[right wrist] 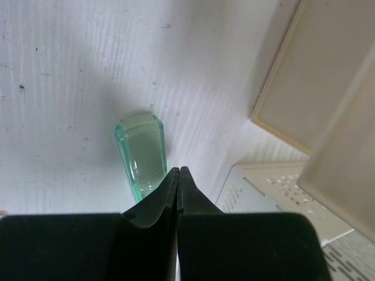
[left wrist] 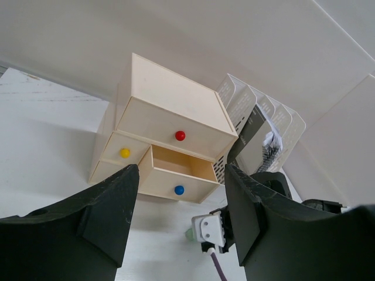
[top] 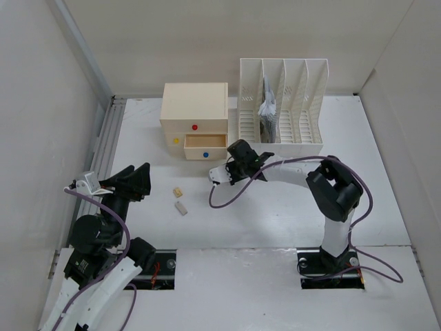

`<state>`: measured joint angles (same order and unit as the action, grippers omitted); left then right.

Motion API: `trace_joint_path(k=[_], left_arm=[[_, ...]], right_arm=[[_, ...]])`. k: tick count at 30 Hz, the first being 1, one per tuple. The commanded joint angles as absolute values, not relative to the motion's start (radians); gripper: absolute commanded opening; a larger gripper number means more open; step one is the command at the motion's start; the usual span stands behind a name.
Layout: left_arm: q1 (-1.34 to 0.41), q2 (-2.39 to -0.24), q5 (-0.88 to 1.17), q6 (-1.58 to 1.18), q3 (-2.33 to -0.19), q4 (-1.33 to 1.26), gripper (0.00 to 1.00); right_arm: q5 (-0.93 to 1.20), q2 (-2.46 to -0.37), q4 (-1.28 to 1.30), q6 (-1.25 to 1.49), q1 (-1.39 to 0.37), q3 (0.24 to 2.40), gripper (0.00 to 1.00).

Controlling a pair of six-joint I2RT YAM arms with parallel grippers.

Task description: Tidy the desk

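1. Surface [top: 275, 214], white and flat, is enclosed by pale walls on three sides; it fills the middle of the top view and carries everything listed below.
2. A grooved metal rail [top: 107, 141] is seen running along the left edge of the surface.
3. The right arm [top: 334, 193] is bolted at the near edge and is stretched toward the far left, so that its jaws are held low over the surface just in front of the drawer box. Its jaws are pressed together tip to tip, with nothing clamped between them.
4. The left arm [top: 103, 234] is raised near the left edge, beside the rail. Its jaws are parted and nothing is held; the drawer box is framed between them in the left wrist view.
5. A white slotted file rack [top: 282, 103] is set upright at the far edge, right of centre. A dark item and some pale papers [top: 267, 110] are lodged in its second slot from the left.
6. A cream drawer box [top: 195, 110] is placed at the far edge, just beside the rack's left end. A red knob [left wrist: 180, 135] is shown on its top drawer and a yellow knob [left wrist: 124, 153] on its lower left one.
7. The lower right drawer [top: 205, 146], marked by a blue knob, is drawn out toward the near edge.
8. A clear green piece [right wrist: 140, 155] is laid flat on the surface just under the right jaws' tips; whether it is touched cannot be told.
9. A small tan block [top: 178, 192] and a pale grey piece [top: 180, 207] are laid near each other, apart, left of the surface's centre.
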<state>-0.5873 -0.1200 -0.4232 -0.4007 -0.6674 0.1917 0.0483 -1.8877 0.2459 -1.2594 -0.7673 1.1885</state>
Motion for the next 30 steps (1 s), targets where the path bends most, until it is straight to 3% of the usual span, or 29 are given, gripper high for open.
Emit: trace_joint_path(k=[1,5,8,10,19,30], left_arm=[[-0.583,-0.109,-0.431,-0.393,-0.666,0.155,0.57],[-0.583,-0.109,-0.431,-0.393,-0.666,0.155,0.57],[-0.583,-0.1,-0.431,-0.393,-0.666,0.155,0.57],[-0.583,-0.1,-0.431,-0.393,-0.666,0.155,0.57],[-0.583,-0.091,-0.431,-0.393,-0.666,0.155,0.57],[-0.583,-0.091,-0.431,-0.393,-0.666,0.155,0.57]], right_arm=[[0.062,-1.845,0.265,-1.122,-0.775,1.255,0.0],[0.112,-1.873,0.421,-0.982,-0.766,1.42,0.1],[0.363,-1.896,0.622,-1.031,-0.732,1.497,0.27],[0.397,-1.907,0.681,-1.087,-0.732,1.497,0.34],[0.43,-1.937,0.808,-1.391,-0.684,1.45,0.35],[0.391,-1.957,0.692,-1.364,-0.675,1.427,0.36]])
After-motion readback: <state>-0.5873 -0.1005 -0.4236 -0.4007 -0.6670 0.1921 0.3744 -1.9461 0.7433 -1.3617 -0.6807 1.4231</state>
